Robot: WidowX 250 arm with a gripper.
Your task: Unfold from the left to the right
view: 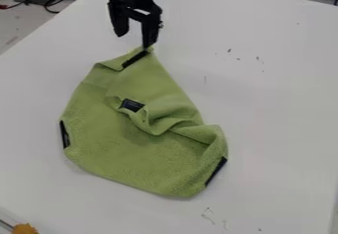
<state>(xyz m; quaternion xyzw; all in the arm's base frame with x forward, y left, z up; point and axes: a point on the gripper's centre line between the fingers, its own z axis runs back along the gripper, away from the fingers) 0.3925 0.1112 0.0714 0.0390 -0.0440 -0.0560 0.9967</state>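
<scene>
The green cloth (122, 149) seems only partly unfolded, with bunched folds (161, 122) from centre to 3 o'clock left to open, and the gripper (135, 40) is spread and empty at 12 o'clock.

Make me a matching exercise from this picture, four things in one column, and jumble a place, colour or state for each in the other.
1. Cloth
2. End effector
3. Cables
4. Table

A. White
B. Upper left corner of the view, past the table's edge
C. Green and rumpled
D. At the cloth's far corner

Pairs: 1-C, 2-D, 3-B, 4-A
</scene>
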